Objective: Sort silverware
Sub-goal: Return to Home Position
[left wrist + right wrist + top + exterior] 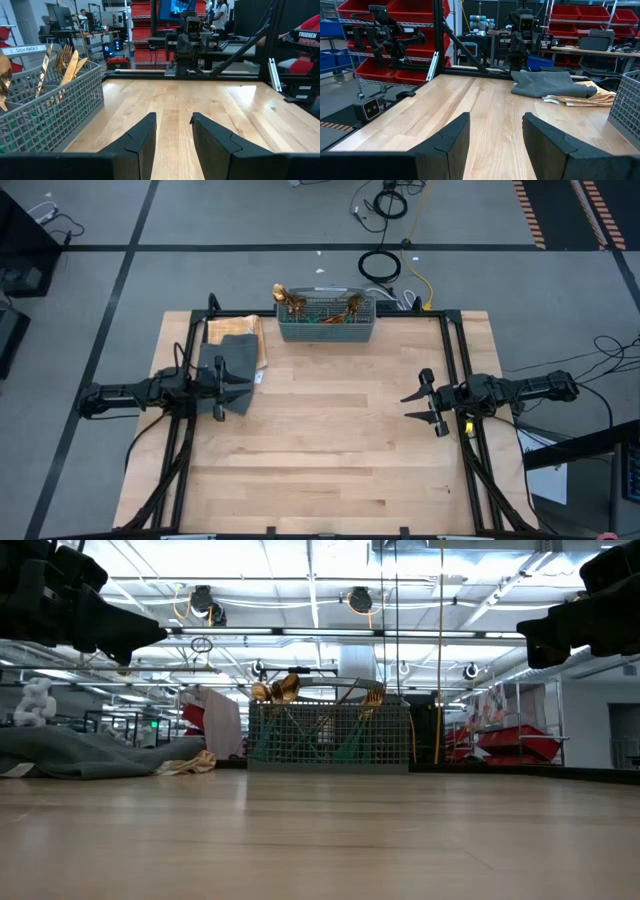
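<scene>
Gold-headed silverware stands handles-down in the mesh basket at the middle of the bench's far edge, with the heads poking above the rim. The left tool hovers by the left edge, over a grey cloth lying towards the far left corner. Its fingers are parted and hold nothing. The right tool hangs near the right edge, likewise parted and empty. Both are well apart from the basket.

Robotics lab or workshop. Red storage bins on racks, grey floor marked with tape, loose cables, overhead strip lights.
</scene>
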